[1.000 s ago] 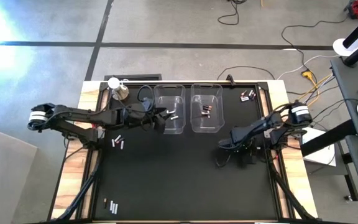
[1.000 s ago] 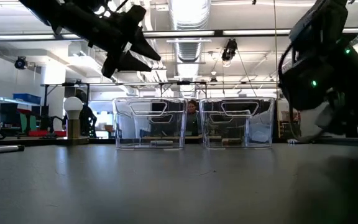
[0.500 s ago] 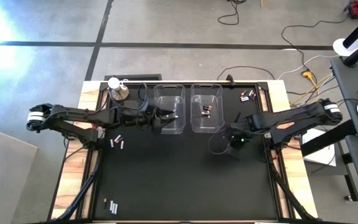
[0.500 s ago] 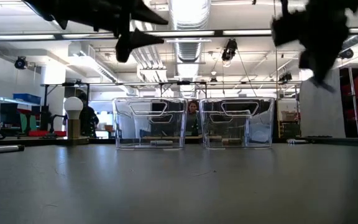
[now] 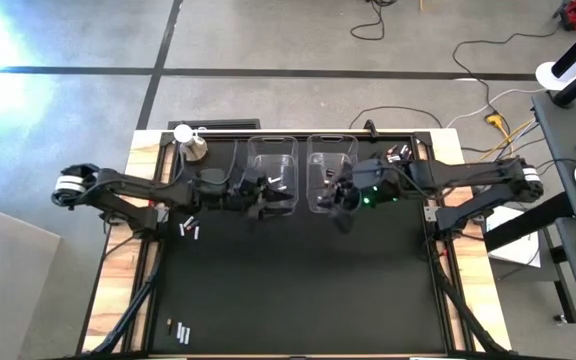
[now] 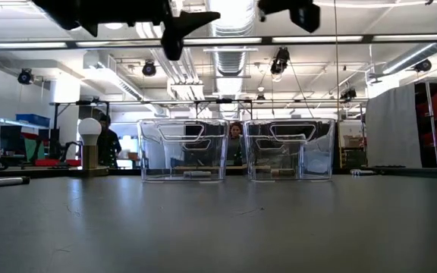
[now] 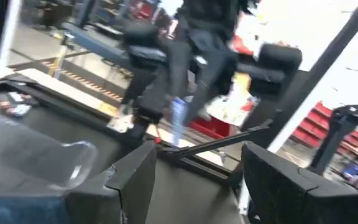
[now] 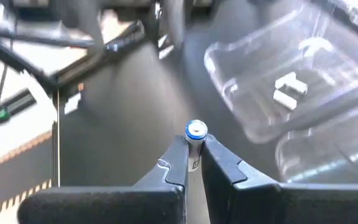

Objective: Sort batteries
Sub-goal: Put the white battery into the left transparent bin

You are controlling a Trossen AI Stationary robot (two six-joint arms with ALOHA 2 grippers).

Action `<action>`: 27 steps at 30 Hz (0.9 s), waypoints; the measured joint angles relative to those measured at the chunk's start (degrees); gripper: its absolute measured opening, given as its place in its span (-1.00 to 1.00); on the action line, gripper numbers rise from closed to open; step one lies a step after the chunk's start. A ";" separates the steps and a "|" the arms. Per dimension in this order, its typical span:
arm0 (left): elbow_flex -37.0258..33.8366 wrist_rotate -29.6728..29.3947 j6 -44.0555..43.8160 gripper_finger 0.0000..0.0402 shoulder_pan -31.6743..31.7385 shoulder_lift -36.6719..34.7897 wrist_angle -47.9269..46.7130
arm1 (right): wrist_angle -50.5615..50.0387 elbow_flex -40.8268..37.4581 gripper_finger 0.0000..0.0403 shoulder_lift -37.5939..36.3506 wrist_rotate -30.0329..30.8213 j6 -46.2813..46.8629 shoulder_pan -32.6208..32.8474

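Right pincer (image 8: 192, 163) clenched on one silvery battery (image 8: 195, 138). Since second ago, swung it from desk's right edge to right bin (image 5: 332, 172), by far edge. Judged: hand to left pincer next.

Left pincer (image 7: 194, 177) released, nothing held, spread wider than second ago, over left bin (image 5: 273, 165). Judged: just dropped battery there.

Loose batteries (image 5: 189, 228) lay near left edge.

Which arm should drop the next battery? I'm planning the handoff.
Probably the left, after taking it from the right: the right gripper is shut on a silvery-white cylindrical battery near the clear plastic bins; the left gripper is open, empty.
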 joint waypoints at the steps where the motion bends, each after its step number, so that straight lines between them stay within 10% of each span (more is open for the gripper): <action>1: 0.60 0.15 0.09 0.07 -0.30 0.79 0.06 | 0.72 0.94 -0.91 0.75 -0.02 -0.26 -0.47; 17: 11.81 0.99 5.63 -0.11 -0.93 9.14 -8.45 | 1.45 7.62 -0.91 6.62 -5.18 1.31 -1.66; 27: 14.36 1.10 5.59 -0.87 -0.86 9.23 -11.46 | 1.85 7.68 -0.89 5.86 -5.14 1.54 -1.96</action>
